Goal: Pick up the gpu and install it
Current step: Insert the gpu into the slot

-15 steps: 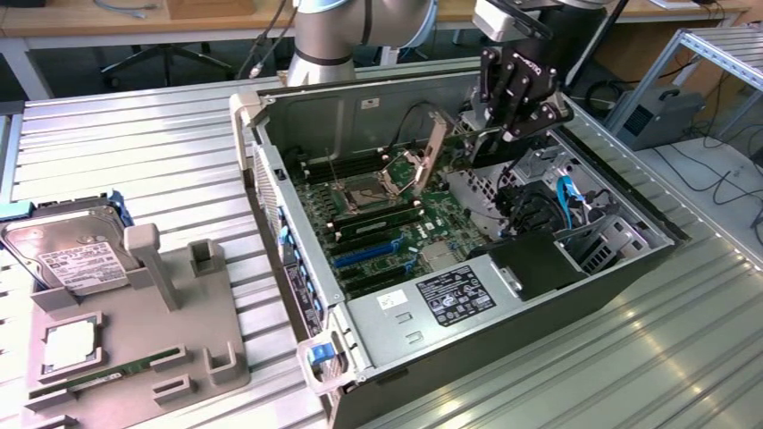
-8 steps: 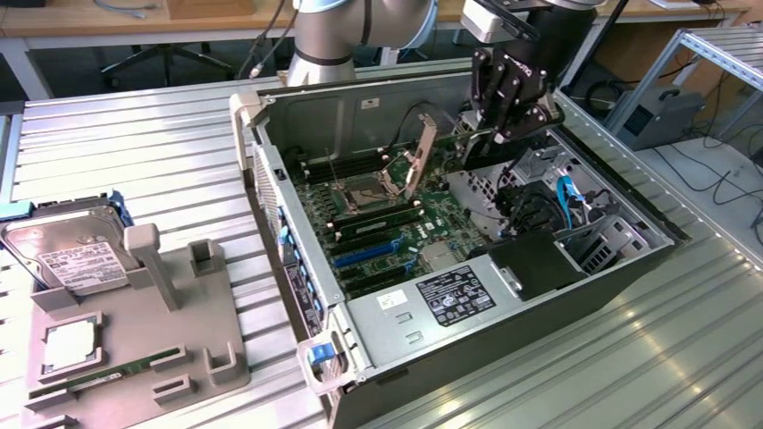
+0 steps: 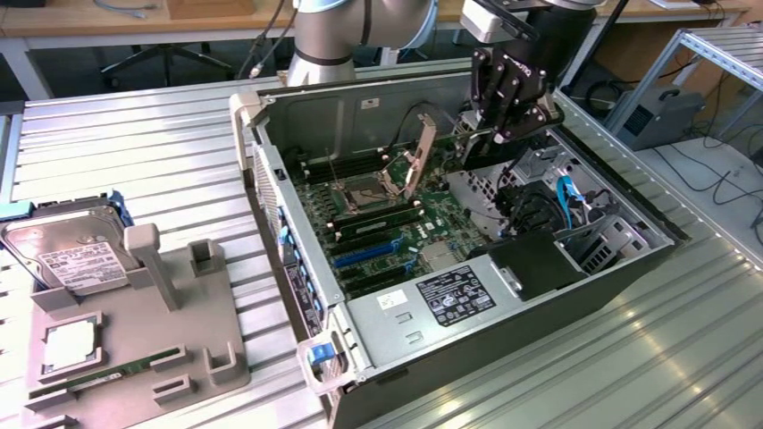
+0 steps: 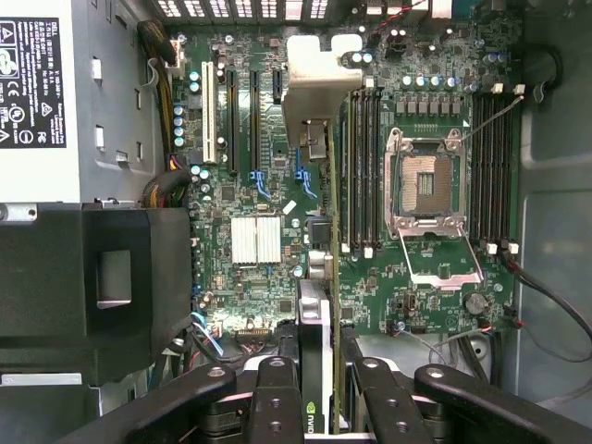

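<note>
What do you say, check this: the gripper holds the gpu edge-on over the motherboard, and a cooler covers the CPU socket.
Wrong on the cooler. The wrist view shows the CPU socket bare, its frame flipped open. The rest stands: the gripper holds the gpu edge-on over the motherboard.

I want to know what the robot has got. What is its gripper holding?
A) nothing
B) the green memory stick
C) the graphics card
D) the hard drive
C: the gripper is shut on the graphics card, edge-on over the green board in the open computer; the hard drive sits outside in the grey holder.
</note>
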Tool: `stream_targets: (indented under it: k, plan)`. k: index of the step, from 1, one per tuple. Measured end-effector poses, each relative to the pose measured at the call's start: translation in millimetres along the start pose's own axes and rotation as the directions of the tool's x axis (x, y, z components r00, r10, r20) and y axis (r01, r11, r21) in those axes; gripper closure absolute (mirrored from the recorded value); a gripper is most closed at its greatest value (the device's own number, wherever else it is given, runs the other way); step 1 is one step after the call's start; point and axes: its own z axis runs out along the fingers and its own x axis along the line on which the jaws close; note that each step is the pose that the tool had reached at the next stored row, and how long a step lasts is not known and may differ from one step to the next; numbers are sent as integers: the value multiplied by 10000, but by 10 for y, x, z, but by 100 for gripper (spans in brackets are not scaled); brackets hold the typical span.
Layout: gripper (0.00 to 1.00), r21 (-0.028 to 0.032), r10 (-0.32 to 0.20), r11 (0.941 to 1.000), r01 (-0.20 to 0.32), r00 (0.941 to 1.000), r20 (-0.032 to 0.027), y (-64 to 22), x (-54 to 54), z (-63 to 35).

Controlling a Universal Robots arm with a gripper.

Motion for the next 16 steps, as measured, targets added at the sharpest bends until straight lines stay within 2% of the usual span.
stream_targets:
  k: [7,12,16]
  plan:
    - [73,1,0,10000,0,10000,1,0,-1,4]
    - [73,0,0,10000,0,10000,0,-1,3,97]
    - [73,-1,0,10000,0,10000,-1,-2,6,212]
